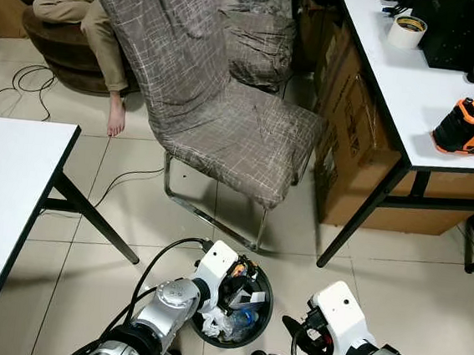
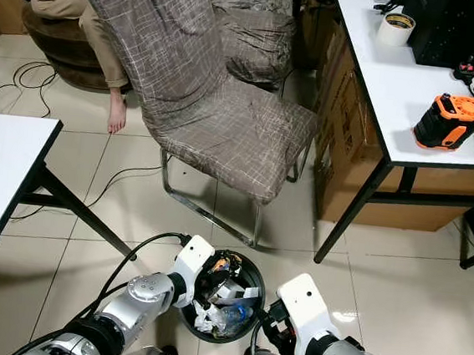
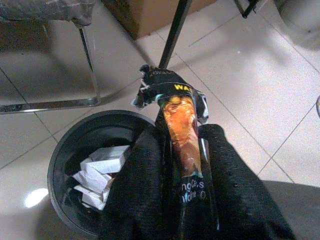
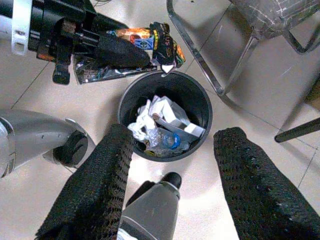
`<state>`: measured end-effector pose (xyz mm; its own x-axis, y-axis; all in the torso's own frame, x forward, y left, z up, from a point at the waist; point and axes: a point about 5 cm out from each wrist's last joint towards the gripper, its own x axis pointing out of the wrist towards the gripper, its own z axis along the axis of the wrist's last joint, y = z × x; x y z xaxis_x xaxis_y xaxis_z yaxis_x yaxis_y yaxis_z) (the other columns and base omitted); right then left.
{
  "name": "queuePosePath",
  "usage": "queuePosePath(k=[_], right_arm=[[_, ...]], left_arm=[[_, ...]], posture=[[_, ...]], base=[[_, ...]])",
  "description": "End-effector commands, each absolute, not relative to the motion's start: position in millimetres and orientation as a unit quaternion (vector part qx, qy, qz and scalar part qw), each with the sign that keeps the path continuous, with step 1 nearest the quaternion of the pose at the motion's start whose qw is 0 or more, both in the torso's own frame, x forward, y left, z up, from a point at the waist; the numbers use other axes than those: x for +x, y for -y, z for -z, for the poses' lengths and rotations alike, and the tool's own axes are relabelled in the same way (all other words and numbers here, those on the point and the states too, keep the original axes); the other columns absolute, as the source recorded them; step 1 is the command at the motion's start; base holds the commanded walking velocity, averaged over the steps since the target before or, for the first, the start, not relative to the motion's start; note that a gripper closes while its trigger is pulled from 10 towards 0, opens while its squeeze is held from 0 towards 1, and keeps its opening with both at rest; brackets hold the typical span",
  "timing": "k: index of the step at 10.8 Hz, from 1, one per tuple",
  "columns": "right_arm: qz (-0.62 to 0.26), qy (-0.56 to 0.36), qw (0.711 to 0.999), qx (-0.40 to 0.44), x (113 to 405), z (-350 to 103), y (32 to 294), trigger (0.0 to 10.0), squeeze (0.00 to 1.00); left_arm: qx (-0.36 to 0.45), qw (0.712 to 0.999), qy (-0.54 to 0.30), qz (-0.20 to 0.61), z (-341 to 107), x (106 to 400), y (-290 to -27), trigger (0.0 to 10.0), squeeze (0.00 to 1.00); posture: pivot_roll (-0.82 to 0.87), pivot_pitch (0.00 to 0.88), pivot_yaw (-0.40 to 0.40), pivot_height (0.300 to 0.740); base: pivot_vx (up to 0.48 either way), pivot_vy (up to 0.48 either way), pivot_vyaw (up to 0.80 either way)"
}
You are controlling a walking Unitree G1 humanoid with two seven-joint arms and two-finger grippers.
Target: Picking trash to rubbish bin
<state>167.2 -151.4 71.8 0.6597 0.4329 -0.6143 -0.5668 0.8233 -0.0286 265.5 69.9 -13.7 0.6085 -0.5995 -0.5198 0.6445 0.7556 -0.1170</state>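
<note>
The rubbish bin (image 1: 264, 310) stands on open tile. At its 12 o'clock the chair's chrome legs (image 1: 208, 217) block passage; at 1 o'clock a desk leg (image 1: 359, 219) slants down. The left gripper (image 4: 145, 52), clamping a wrapper (image 3: 182, 135), overhangs the rim; 3 o'clock lies free.

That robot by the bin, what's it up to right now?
It is putting trash away. The left gripper is shut on a crumpled snack wrapper and holds it over the rim of the black rubbish bin, which already has boxes, paper and a plastic bottle in it. The wrapper has not been dropped yet. The right gripper hangs open beside the bin, holding nothing.
</note>
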Motion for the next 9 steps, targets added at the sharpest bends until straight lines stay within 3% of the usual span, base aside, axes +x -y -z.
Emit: queuePosePath(k=[1, 5, 6, 7, 8, 9], right_arm=[[-0.285, -0.308, 0.901, -0.108, 164.9, -73.8, 149.3, 10.0, 0.0], [-0.284, -0.307, 0.901, -0.114, 167.2, -75.1, 150.9, 10.0, 0.0], [-0.284, -0.306, 0.901, -0.117, 168.7, -75.5, 151.7, 10.0, 0.0], [-0.28, -0.3, 0.904, -0.119, 170.7, -76.1, 151.7, 10.0, 0.0], [-0.233, -0.258, 0.93, -0.118, 184.5, -80.6, 152.2, 10.0, 0.0], [-0.204, -0.242, 0.941, -0.117, 190.2, -81.1, 153.1, 10.0, 0.0]], left_arm=[[0.031, 0.895, -0.277, 0.349, 15.7, 263.6, -70.1, 10.0, 1.0], [0.011, 0.896, -0.274, 0.35, 14.5, 263.9, -65.7, 10.0, 1.0], [0.038, 0.906, -0.247, 0.342, 10.3, 267.9, -68.1, 10.0, 1.0], [0.039, 0.917, -0.222, 0.328, 5.0, 272.3, -72.8, 10.0, 0.0], [-0.003, 0.944, -0.175, 0.281, -12.5, 281.6, -97.9, 10.0, 0.0], [-0.028, 0.951, -0.154, 0.266, -21.3, 280.5, -108.8, 10.0, 0.0]], posture=[[-0.22, 0.17, 0.048, 0.74], [-0.22, 0.171, 0.043, 0.74], [-0.22, 0.168, 0.038, 0.74], [-0.21, 0.156, 0.038, 0.74], [-0.18, 0.144, 0.036, 0.74], [-0.16, 0.131, 0.031, 0.74]], base=[[0.0, 0.0, 0.0], [0.0, 0.0, 0.0], [0.0, 0.0, 0.0], [0.0, 0.0, 0.0], [0.0, 0.0, 0.0], [0.0, 0.0, 0.0]])
